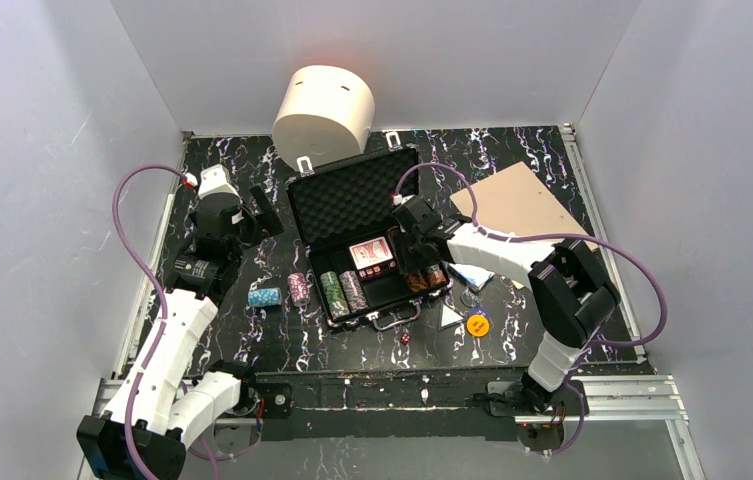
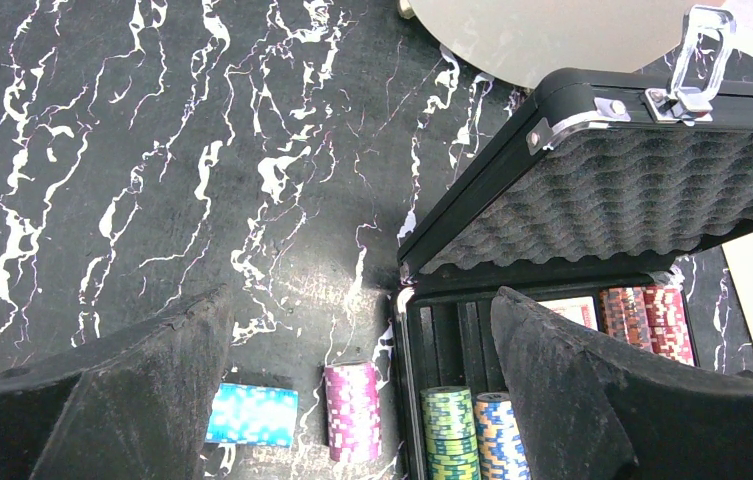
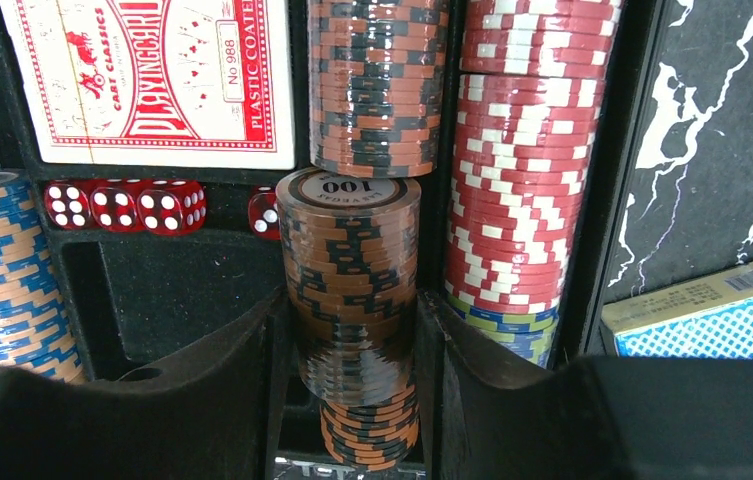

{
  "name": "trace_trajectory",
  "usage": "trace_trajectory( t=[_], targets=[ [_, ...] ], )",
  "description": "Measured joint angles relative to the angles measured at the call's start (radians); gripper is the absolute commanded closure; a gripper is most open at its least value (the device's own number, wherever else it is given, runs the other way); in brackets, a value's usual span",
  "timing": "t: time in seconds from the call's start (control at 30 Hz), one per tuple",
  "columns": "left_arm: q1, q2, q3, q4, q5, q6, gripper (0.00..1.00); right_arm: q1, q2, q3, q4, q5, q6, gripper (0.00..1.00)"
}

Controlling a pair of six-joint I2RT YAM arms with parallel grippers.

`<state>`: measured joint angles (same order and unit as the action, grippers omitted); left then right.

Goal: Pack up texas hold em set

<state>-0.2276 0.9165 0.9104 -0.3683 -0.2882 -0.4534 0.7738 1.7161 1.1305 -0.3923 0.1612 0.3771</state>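
The black briefcase (image 1: 304,215) lies open mid-table, foam lid up. My right gripper (image 3: 352,372) is shut on a brown-and-black chip stack (image 3: 350,260), held over a slot beside the red chip stack (image 3: 527,180). More brown chips lie beneath and beyond it. A red card deck (image 3: 152,80) and red dice (image 3: 122,205) sit in the case. My left gripper (image 2: 360,300) hangs open above the table left of the case, holding nothing. Below it lie a magenta chip stack (image 2: 352,410) and a blue chip stack (image 2: 252,413). Green (image 2: 449,430) and blue-yellow (image 2: 500,435) stacks fill left slots.
A cream cylinder (image 1: 324,112) stands behind the case lid. A tan board (image 1: 522,205) lies at the back right. Right of the case are a blue deck (image 1: 472,275) and the yellow button (image 1: 479,324). One red die (image 1: 404,339) rests before the case.
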Motion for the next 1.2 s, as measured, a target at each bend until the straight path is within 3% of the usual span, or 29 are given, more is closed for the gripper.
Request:
trace_trajectory(
  t=[0.1, 0.37, 0.43, 0.6, 0.77, 1.2],
  targets=[
    [0.0, 0.0, 0.0, 0.0, 0.0, 0.001, 0.02, 0.0, 0.003, 0.013, -0.018, 0.008, 0.001, 0.43],
    [0.0, 0.0, 0.0, 0.0, 0.0, 0.005, 0.02, 0.003, 0.003, 0.071, -0.084, 0.046, 0.0, 0.35],
    [0.0, 0.0, 0.0, 0.0, 0.0, 0.005, 0.02, 0.003, 0.003, 0.084, -0.09, 0.055, -0.001, 0.39],
    [0.0, 0.0, 0.0, 0.0, 0.0, 0.005, 0.02, 0.003, 0.001, 0.098, -0.103, 0.065, -0.01, 0.6],
    [0.0, -0.001, 0.0, 0.0, 0.002, 0.005, 0.02, 0.003, -0.003, 0.098, -0.105, 0.065, -0.006, 0.62],
    [0.0, -0.057, 0.001, -0.023, 0.101, 0.003, 0.02, 0.003, -0.209, 0.065, -0.115, 0.214, 0.036, 0.25]
  ],
)
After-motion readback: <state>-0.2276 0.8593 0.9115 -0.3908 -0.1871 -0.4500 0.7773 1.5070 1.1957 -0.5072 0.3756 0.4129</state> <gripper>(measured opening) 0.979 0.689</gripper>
